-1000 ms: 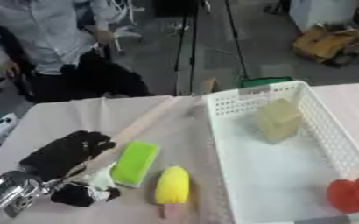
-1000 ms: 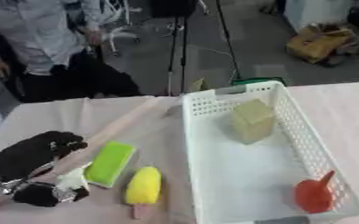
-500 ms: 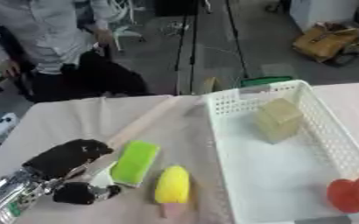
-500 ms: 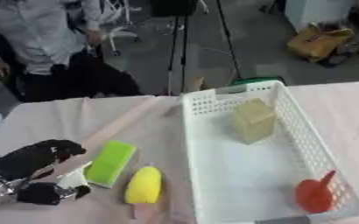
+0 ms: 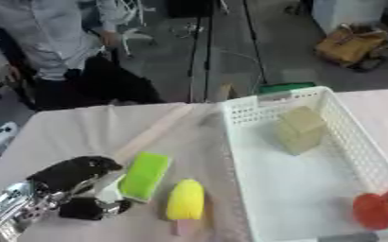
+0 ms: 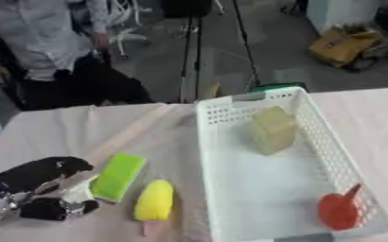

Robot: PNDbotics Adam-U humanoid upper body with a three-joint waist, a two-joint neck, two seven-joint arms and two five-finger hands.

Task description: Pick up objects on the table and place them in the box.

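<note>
Left robot hand comes in from lower-left corner, low over the worktop, black w/ silver arm behind it. Fingers curled over on top, thumb tucked below; a white bit sits btwn them but can't tell if it's pinched or part of the hand. Right hand not visible.

Just right of the robot hand, touching or nearly so: green block, lying flat, long side angled away. Further right, beside the block: yellow popsicle-shaped item w/ pinkish stick end toward the near edge.

Well right of the robot hand: white perforated box. Inside: tan cube at far end, red scoop-like item in near right corner. Pale strip lies diagonally on worktop beyond the block.
</note>
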